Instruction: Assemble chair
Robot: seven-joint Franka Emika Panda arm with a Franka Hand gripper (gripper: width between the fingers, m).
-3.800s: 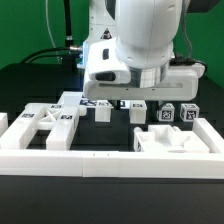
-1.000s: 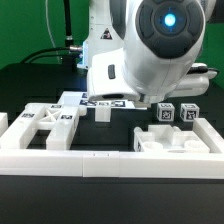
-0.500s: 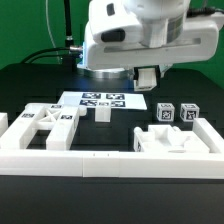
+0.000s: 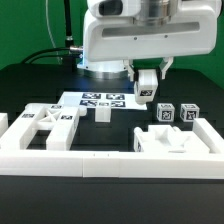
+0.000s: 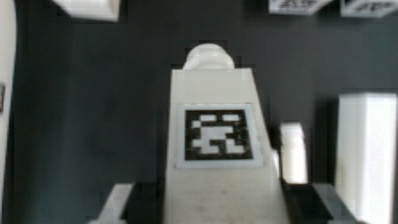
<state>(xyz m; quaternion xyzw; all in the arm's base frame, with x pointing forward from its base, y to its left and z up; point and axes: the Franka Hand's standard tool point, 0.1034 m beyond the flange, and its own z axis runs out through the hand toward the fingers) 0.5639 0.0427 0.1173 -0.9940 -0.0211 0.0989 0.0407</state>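
A white chair leg, a blocky post with a black-and-white square tag on its face, hangs in the air above the tabletop. The gripper pinches it from both sides. In the wrist view the leg fills the middle of the picture, tag facing the camera, with a grey finger pressed against its side. The opposite finger is blurred at the picture's edge, so its contact is hard to make out.

Seen from the exterior view, the held leg hovers just past the exterior view's right end of the marker board, which lies flat on the dark tabletop. In front of the board a short white post stands upright on its own. Toward the exterior view's right, two more tagged white blocks stand side by side, near each other but apart. Nearer the camera on that side lies a wide, flat white part, probably the seat. On the exterior view's left lies an X-braced frame. A long plain white border rail runs across the front. The white arm fills the top of the view.
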